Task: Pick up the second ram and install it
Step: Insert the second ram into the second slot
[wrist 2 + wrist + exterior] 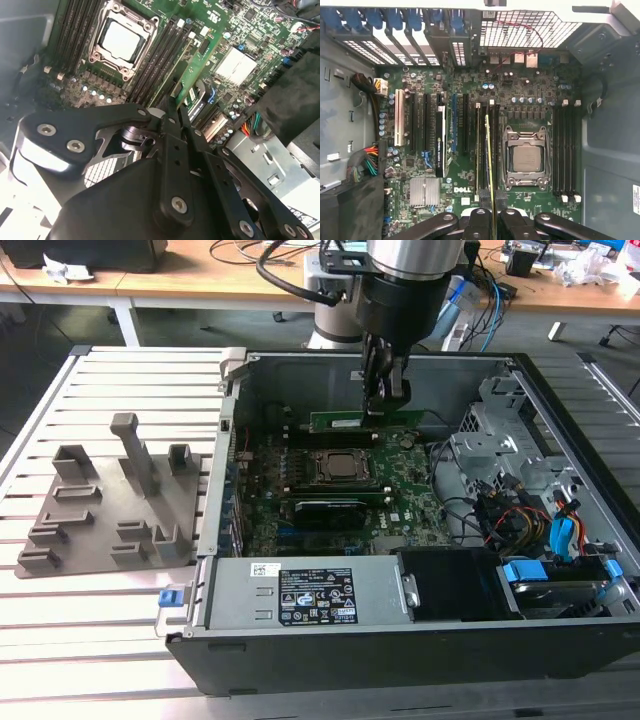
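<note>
The second ram (350,422) is a slim green stick held level inside the open computer case, over the memory slots on the near side of the CPU socket (340,468). My gripper (385,410) is shut on its upper edge near the middle. In the first wrist view the ram (488,160) shows edge-on, running along the dark slots beside the socket (527,159), with my gripper (490,222) clamped on it. In the second wrist view the ram (192,75) juts out from the gripper (172,107) above the motherboard (240,30). Whether it touches a slot I cannot tell.
A grey fixture tray (110,510) with upright posts lies on the slatted table at the exterior view's left. Inside the case, a black expansion card (320,508) stands near the socket. The power supply (310,592), drive cage (500,440) and cable bundles (530,525) crowd the near side and the right.
</note>
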